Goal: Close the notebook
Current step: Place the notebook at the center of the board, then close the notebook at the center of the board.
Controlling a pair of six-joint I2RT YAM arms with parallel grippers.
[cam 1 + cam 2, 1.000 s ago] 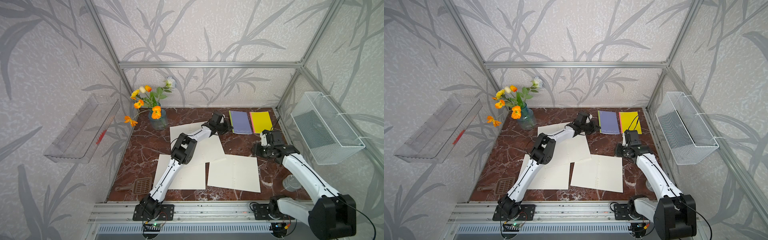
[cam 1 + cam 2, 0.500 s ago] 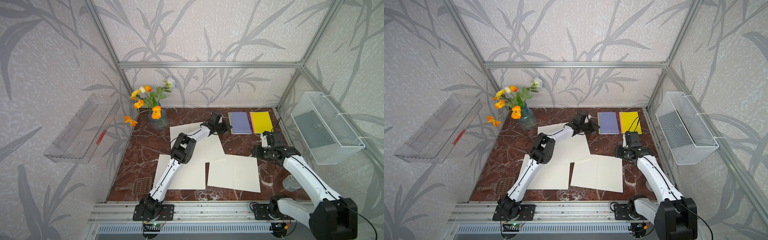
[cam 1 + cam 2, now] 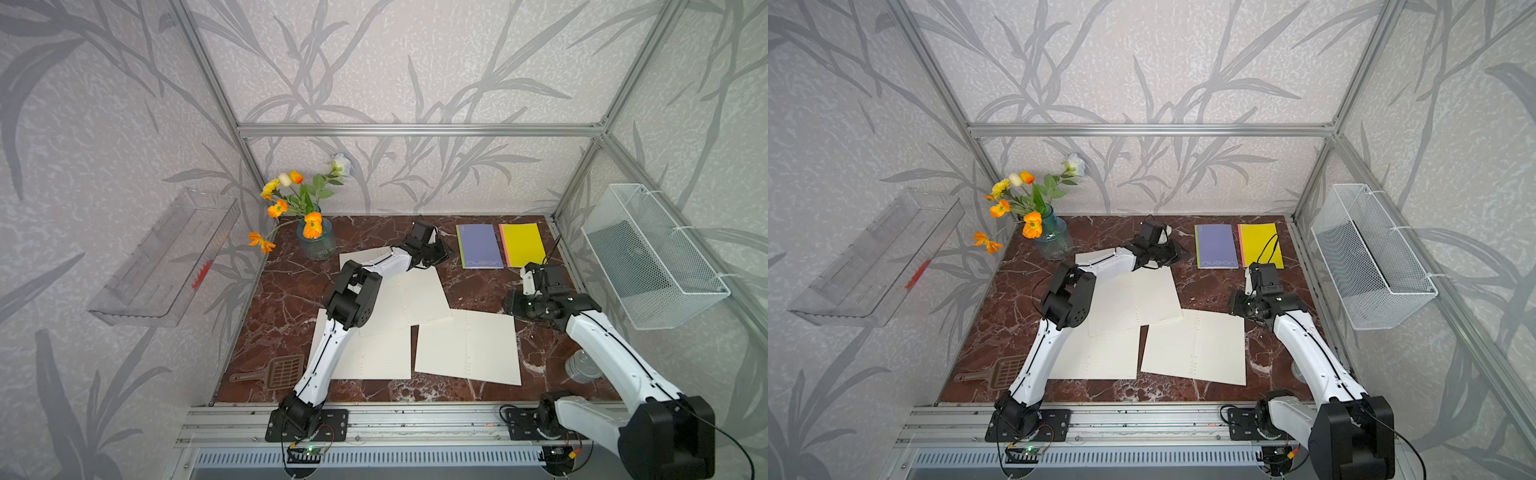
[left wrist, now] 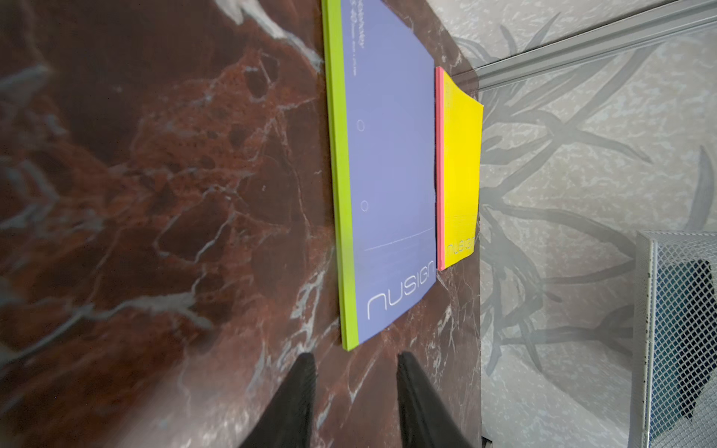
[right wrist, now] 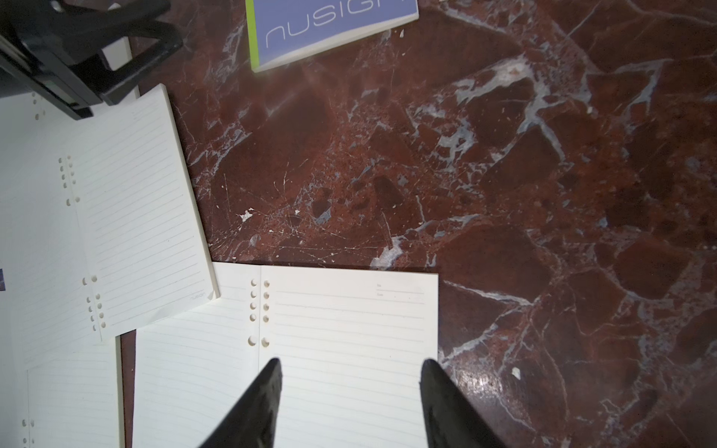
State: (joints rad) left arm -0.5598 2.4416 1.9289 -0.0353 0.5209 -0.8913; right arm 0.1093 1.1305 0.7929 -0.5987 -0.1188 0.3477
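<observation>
1. Notebooks, 5 in all: purple notebook (image 3: 480,251) lying shut and flat at the back right of the marble table (image 3: 291,291), with a lime-green strip down the spine edge and white lettering on a matte cover.
2. Just beside it, yellow notebook (image 3: 523,249), also shut, with a pink spine strip and a thin cover bowed a little at 1 corner.
3. Nearer the front, 3 spreads lying wide open: right open notebook (image 3: 467,347), middle open notebook (image 3: 415,299) with a corner laid over it, and left open notebook (image 3: 374,357) partly under the middle one. Cream ruled paper, punched holes along each fold, thin soft sheets.
4. Progress, as a judgement: 2 shut, 3 left to fold over. Target among them unclear from the task line; if the purple one, done already.
5. Left gripper (image 4: 353,362): jaws parted, nothing between them, just short of the purple notebook's green corner and not touching it.
6. Right gripper (image 5: 349,368): jaws apart and empty, poised over a page of the right open notebook. Not touching the paper.
7. Underneath: polished red-brown stone with pale veins, slick-looking, likely to let a notebook slide when pushed.
8. Further out: glass vase (image 3: 316,245) of orange and yellow flowers at back left, brown slotted scoop (image 3: 284,370) at front left, white wire basket (image 3: 648,266) on the right wall, clear plastic tray (image 3: 162,266) on the left wall.
</observation>
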